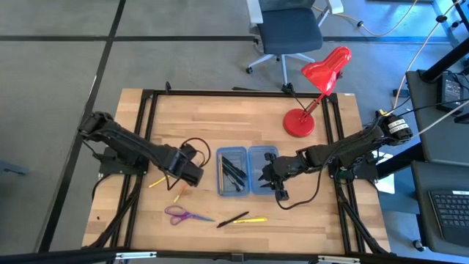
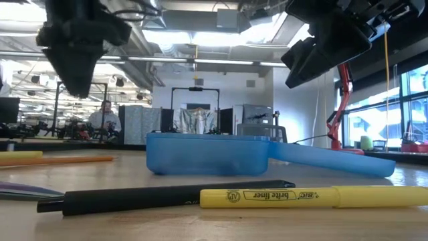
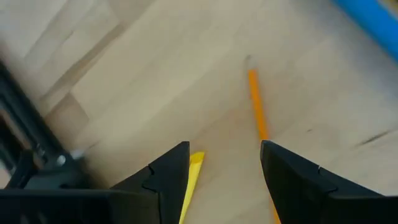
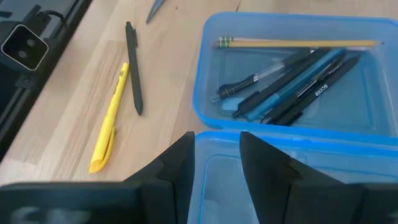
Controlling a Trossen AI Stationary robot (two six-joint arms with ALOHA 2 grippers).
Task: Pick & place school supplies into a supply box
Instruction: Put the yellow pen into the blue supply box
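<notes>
The box (image 1: 248, 169) lies open in the middle of the table, its two blue halves side by side; the left half already holds a handful of dark pens (image 4: 292, 84) and one wood-coloured pencil (image 4: 298, 43) along its left wall, while the right half looks empty as far as I can see. So the job is partly done, I'd judge, with several pieces left out on the wood. Near the front edge a black pen (image 1: 232, 219) and a yellow highlighter (image 1: 251, 219) lie almost end to end, and to their left sit the purple scissors (image 1: 178, 214). Further left, an orange pencil (image 1: 178, 195) and a yellow one (image 1: 157, 181) lie just beside each other, well apart from the box. The left gripper (image 1: 192, 173) hangs over that pair, a little left of the box, its fingers spread apart with nothing between them; from its own camera the orange pencil runs between the two tips and the yellow one peeks in beside one finger, so I take it that one of these is next. The right gripper (image 1: 265, 176) hovers at the right half of the box, above the rim where the halves meet, fingers parted and holding nothing. By my count five things are still out, and the scissors look the awkwardest of them, lying flat. The red lamp (image 1: 315, 92) stands at the far right, out of the way.
</notes>
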